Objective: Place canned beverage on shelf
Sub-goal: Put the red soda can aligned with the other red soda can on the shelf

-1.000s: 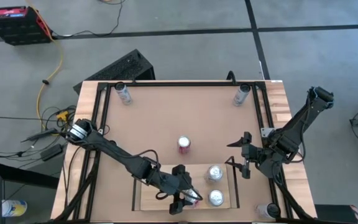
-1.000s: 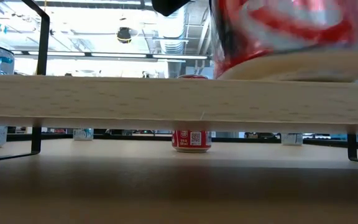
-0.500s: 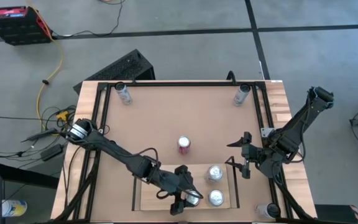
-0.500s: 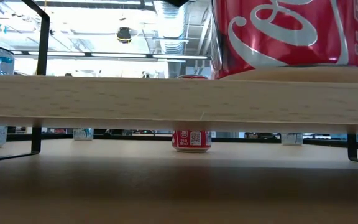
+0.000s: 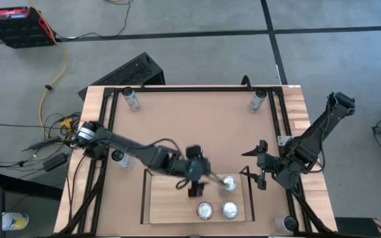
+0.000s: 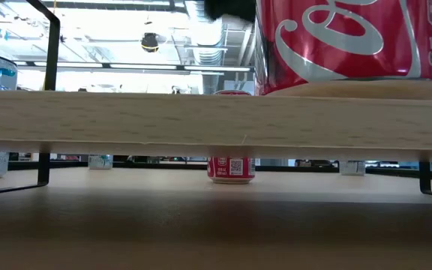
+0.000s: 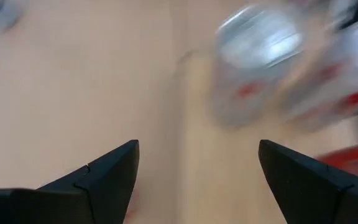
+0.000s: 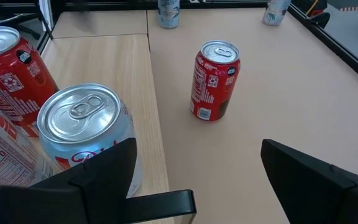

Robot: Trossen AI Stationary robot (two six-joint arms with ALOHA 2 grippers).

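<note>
Left gripper (image 5: 196,177) hangs spread and empty over my shelf's (image 5: 167,205) far edge. My red cola can (image 5: 206,211) stands upright on the shelf's near edge beside two silver-topped cans. Right gripper (image 5: 262,165) waits open past the end rail.

Left arm stretching across mid-frame, left gripper (image 5: 194,182) hanging with fingers spread wide, right gripper (image 5: 260,165) waiting alongside, fingers parted
</note>
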